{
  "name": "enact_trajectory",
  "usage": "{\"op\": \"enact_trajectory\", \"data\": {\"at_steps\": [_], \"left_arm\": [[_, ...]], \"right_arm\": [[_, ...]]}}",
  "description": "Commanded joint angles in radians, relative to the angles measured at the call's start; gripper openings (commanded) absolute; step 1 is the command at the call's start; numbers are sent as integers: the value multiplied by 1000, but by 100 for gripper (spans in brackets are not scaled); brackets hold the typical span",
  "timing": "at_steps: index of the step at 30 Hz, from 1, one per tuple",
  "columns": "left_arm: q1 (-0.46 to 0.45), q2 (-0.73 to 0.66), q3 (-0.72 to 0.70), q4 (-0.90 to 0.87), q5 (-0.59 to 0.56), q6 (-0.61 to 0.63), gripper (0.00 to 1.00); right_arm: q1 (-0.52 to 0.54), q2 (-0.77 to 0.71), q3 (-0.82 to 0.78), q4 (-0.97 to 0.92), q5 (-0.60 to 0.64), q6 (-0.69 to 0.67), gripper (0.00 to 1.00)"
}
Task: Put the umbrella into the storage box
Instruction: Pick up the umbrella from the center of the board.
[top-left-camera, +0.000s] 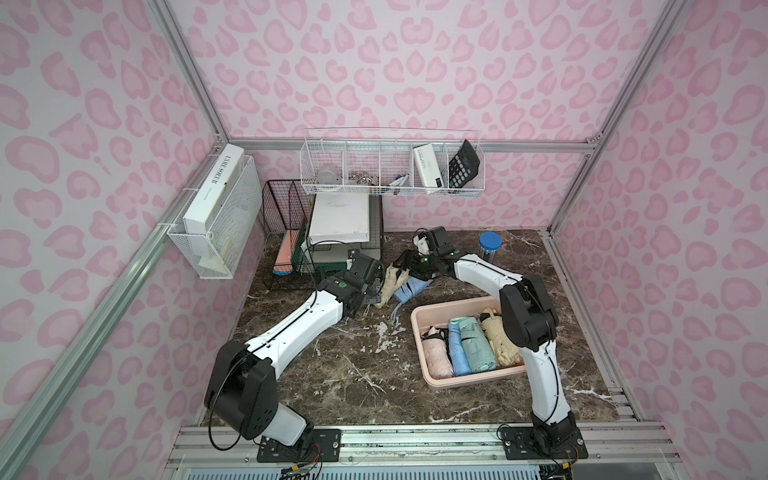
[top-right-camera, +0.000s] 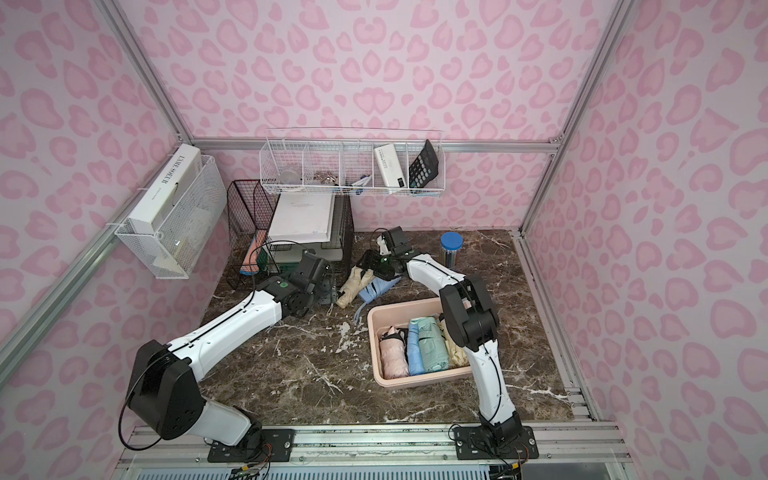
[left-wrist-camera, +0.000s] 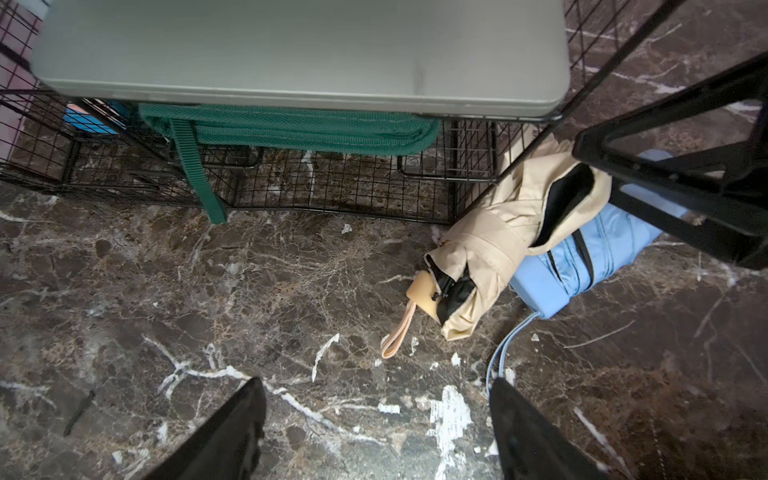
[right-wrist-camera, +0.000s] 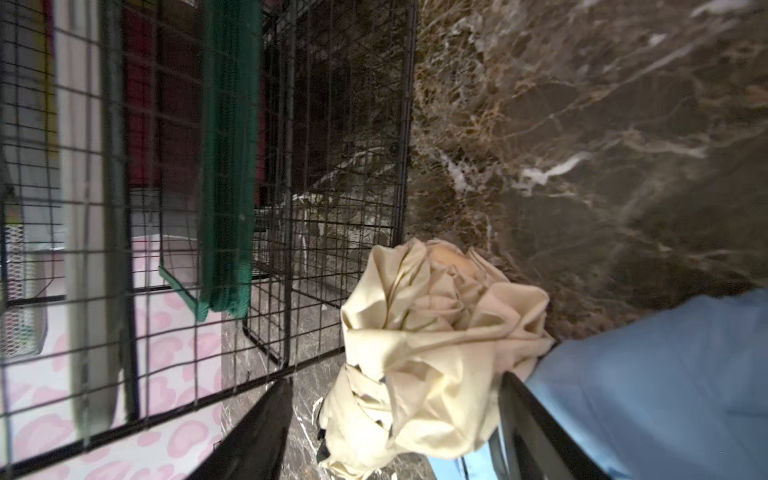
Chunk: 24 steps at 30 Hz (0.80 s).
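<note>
Table top (top-left-camera: 353, 374): dark brown marble-look slab with white veins, semi-gloss, scuffed pale in patches.
Storage box (top-left-camera: 417, 336): pale pink plastic, smooth, slight sheen.
Beige umbrella (left-wrist-camera: 490, 245), blue umbrella (left-wrist-camera: 582, 257): thin cloth, matt, creased.
File rack (top-left-camera: 286, 208): black coated wire.
Wall basket (top-left-camera: 390, 166): white coated wire.
Frame rail (top-left-camera: 104, 299): bare silvery metal, dull.
Pouch (left-wrist-camera: 291, 129): green woven mesh cloth.

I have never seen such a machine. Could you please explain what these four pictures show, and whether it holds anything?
These are two robot arms on a marble table. Two pictures look down from above; two come from cameras on the wrists. Four folded umbrellas lie in the pink storage box. A cream umbrella and a blue umbrella lie side by side outside it. The right claw stands open around the cream one's end; the left claw is open and empty. Nothing is gripped.
</note>
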Motion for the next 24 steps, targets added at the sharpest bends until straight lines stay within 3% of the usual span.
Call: {"op": "enact_trajectory", "data": {"at_steps": [1, 18, 24], "left_arm": [[6, -19, -4, 12, -27, -27, 85], [16, -105, -26, -12, -89, -57, 86], [15, -112, -29, -17, -95, -75, 86]], "right_arm": [[2, 25, 29, -37, 61, 44, 72], [52, 251, 329, -212, 34, 87, 74], [58, 252, 308, -209, 28, 89, 62]]}}
